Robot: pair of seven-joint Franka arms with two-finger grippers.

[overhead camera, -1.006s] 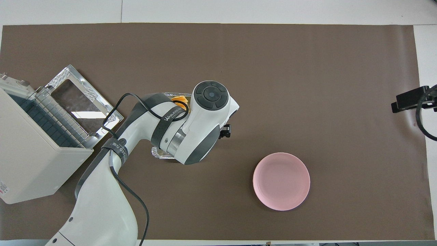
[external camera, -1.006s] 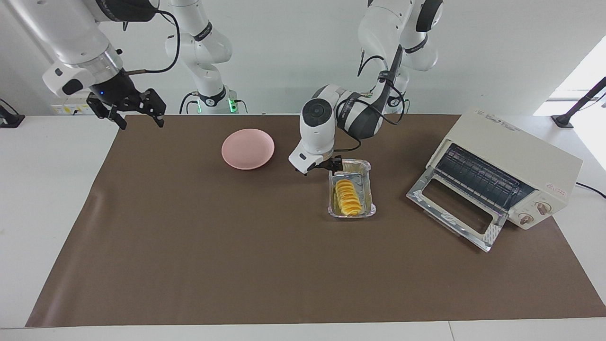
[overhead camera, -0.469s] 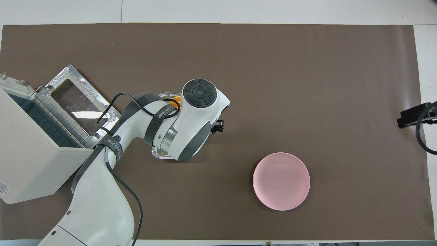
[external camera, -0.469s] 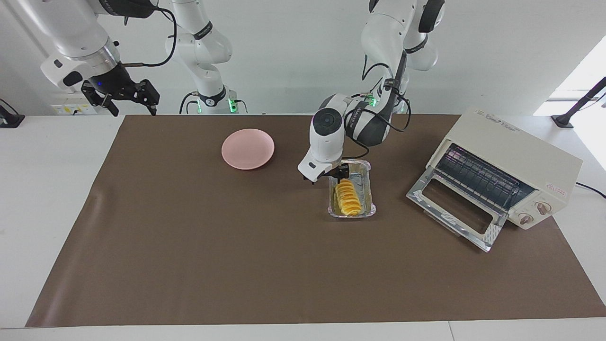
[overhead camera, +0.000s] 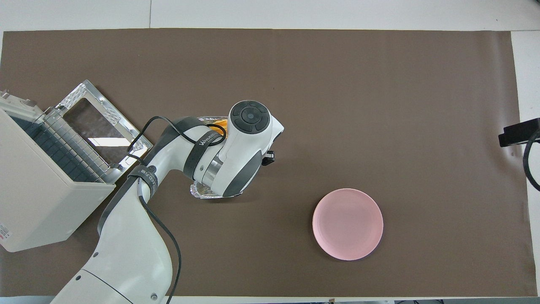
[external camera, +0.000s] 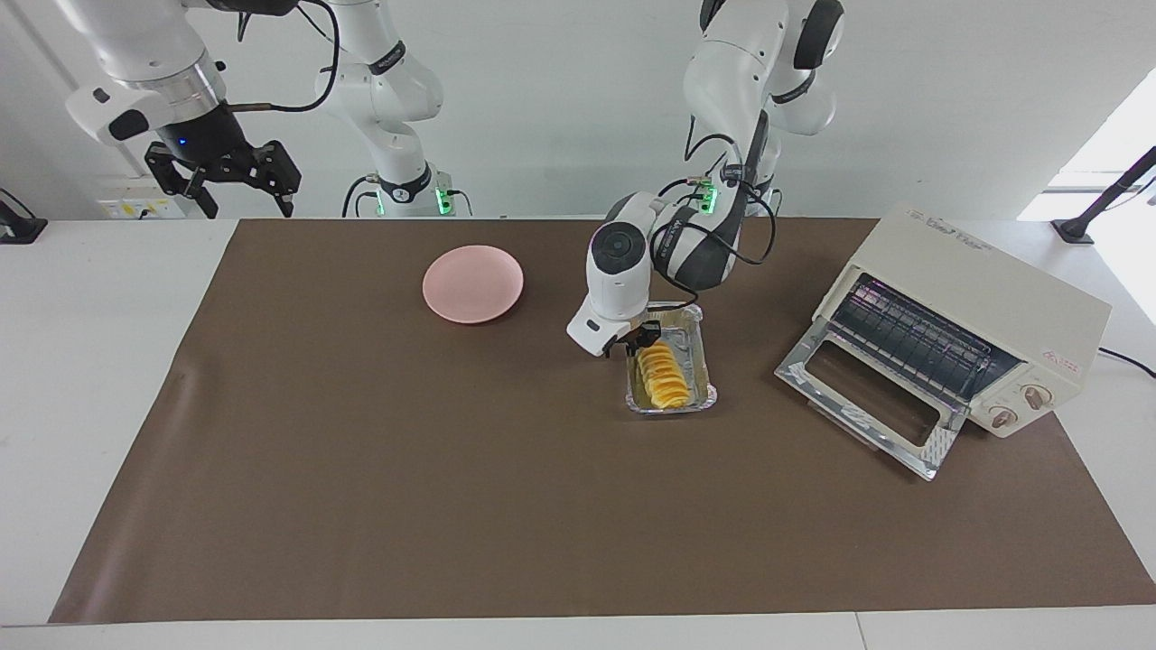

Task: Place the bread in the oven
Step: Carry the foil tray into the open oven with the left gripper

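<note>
The left gripper is down at the foil tray, right at the end of the bread nearer the robots, and whether its fingers are spread or pinched on the roll cannot be told from here, the wrist masks them. The bread lies lengthwise in the tray, golden and ridged, on the brown mat about midway along the table. From above, the left arm's wrist covers nearly the whole tray, with only a sliver of the bread peeking out past it. The oven sits toward the left arm's end of the table, its glass door dropped flat open and the wire rack showing. The pink plate rests bare toward the right arm's end, a little nearer the robots than the tray. The right gripper waits high over the table's edge at its own end, fingers apart and holding nothing.
</note>
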